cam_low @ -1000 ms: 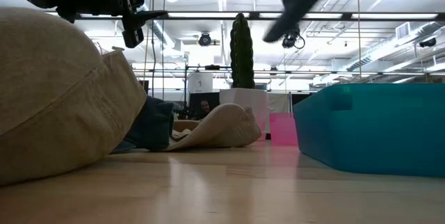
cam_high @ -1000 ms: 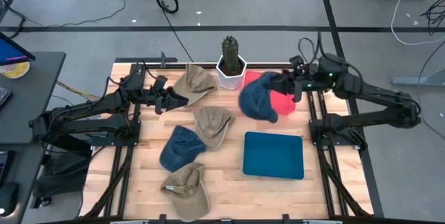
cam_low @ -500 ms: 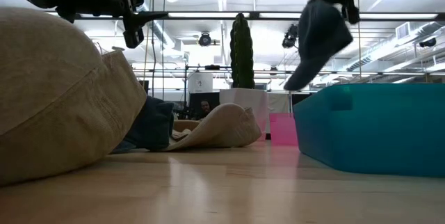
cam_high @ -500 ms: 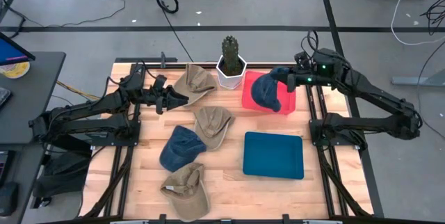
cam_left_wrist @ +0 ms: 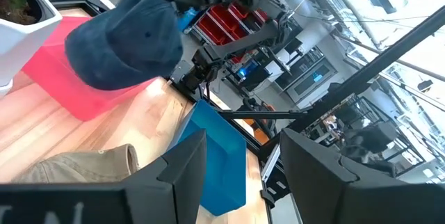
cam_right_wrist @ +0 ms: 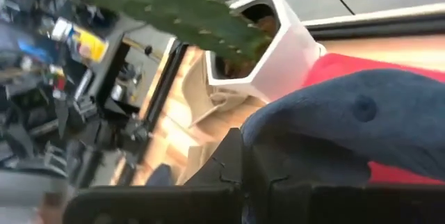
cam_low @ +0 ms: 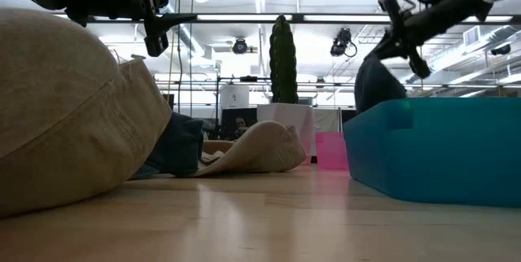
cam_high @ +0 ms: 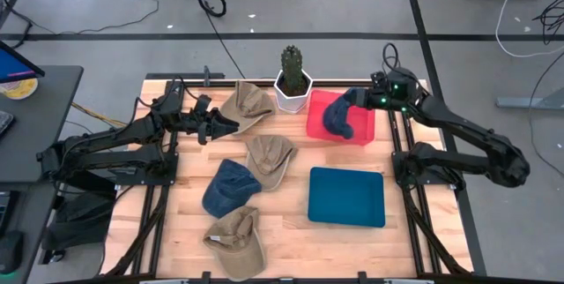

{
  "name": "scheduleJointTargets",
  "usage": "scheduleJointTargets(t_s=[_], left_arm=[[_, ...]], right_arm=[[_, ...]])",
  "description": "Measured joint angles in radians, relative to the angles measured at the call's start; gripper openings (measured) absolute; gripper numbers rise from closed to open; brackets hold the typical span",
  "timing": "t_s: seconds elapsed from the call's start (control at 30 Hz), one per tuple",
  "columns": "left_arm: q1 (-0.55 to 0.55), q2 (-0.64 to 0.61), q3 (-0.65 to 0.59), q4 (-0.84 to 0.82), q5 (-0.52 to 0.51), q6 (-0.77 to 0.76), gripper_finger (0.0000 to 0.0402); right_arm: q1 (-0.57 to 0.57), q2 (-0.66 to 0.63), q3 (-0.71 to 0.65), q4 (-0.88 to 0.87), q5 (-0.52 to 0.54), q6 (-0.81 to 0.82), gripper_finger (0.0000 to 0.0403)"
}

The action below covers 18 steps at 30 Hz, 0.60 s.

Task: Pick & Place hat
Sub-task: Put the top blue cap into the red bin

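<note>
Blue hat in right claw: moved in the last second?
Yes. The blue hat went lower over the red bin.

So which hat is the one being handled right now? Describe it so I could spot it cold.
Start at the potted cactus at the table's far edge; the red bin sits just to its right. The dark blue hat hangs over that bin, clamped in the right gripper with jaws shut. The other blue hat lies flat on the wood, and the rest are tan.
</note>
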State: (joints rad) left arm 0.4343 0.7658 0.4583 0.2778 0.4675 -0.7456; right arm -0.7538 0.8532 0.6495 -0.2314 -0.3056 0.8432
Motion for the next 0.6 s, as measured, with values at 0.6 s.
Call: scheduleJointTargets(t_s=[0.6], left_arm=[[0.000,0.000,0.000,-0.002,-0.004,0.000,0.0188]], right_arm=[[-0.157,0.000,-0.221,0.139,-0.017,0.073,0.0000]])
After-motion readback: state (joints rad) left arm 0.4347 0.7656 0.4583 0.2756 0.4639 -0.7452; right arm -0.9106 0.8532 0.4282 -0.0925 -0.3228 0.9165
